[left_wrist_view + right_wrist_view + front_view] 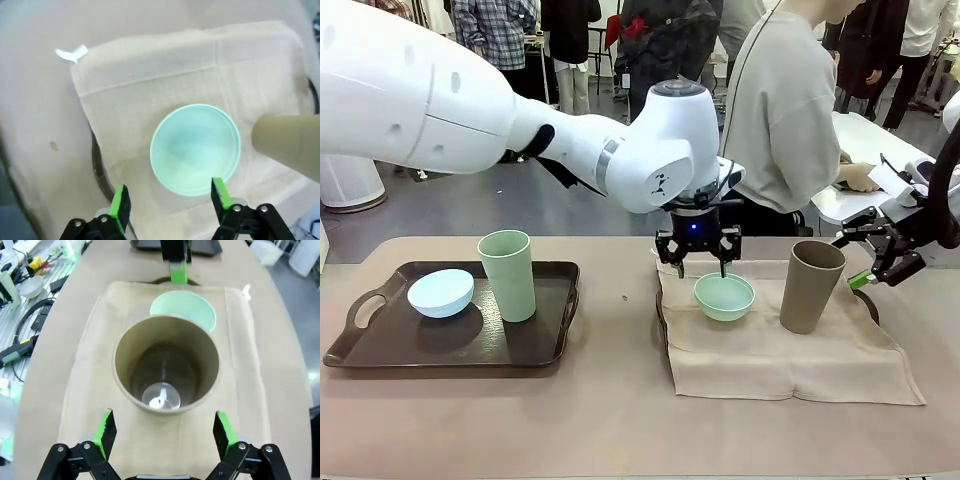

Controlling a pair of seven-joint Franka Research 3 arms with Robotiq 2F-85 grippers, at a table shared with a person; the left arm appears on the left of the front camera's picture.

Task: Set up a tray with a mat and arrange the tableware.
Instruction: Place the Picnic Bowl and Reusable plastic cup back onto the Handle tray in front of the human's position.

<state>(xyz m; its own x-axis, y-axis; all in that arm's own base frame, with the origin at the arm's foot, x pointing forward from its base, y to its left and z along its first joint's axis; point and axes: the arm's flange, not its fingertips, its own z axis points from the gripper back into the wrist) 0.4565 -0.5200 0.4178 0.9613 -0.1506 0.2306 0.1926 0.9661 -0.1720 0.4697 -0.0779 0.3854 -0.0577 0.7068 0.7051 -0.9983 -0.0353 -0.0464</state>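
Note:
A mint green bowl sits on the beige mat, which is draped over a tray whose dark rim peeks out at the left. Just above the bowl hovers my left gripper, open, its pads spread narrower than the bowl and not touching it. The brown-tan cup stands upright on the mat to the right. My right gripper is open beside it, and the cup stands just ahead of its fingers. The mint bowl lies beyond.
A second dark tray at the left holds a pale blue bowl and an upright pale green cup. A person stands at the far side by a white table. Bare tabletop runs along the front edge.

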